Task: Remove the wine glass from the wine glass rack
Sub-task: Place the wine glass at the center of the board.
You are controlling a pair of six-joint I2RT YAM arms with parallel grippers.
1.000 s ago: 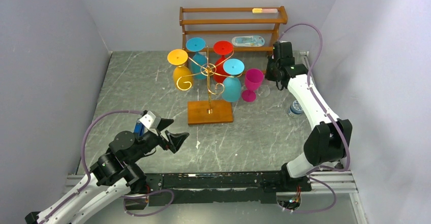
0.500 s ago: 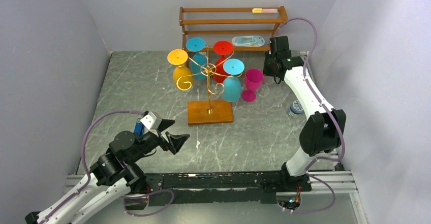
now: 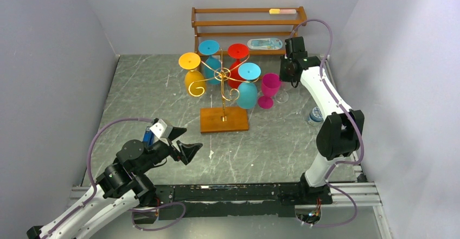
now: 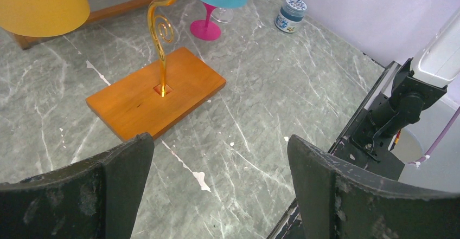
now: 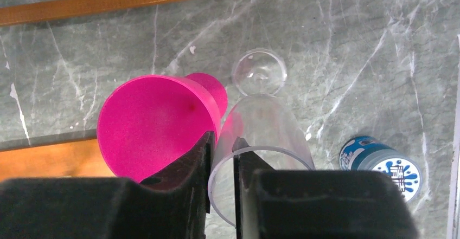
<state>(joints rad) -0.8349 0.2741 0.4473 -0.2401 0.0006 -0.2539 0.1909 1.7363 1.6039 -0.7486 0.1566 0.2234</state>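
Note:
The wine glass rack [image 3: 222, 77] is a gold pole with scroll arms on a brown wooden base [image 3: 224, 119]. A yellow glass [image 3: 191, 72], a blue glass [image 3: 209, 55], a red glass [image 3: 237, 60] and a teal glass [image 3: 248, 86] hang on it upside down. A magenta glass [image 3: 269, 89] stands on the table to its right, with a clear wine glass [image 5: 266, 122] upright beside it. My right gripper [image 5: 222, 141] is closing on the clear glass's rim, one finger inside and one outside. My left gripper [image 4: 219, 147] is open and empty, near the front left.
A three-tier brown wooden shelf [image 3: 247, 23] stands at the back wall with small items on it. A small blue-lidded jar [image 3: 314, 115] sits right of the glasses, also in the right wrist view [image 5: 379, 163]. Purple-grey walls close in both sides.
My right arm's wrist has shifted a little left and toward the back, and its elbow has swung in. The left arm and the rack have not moved.

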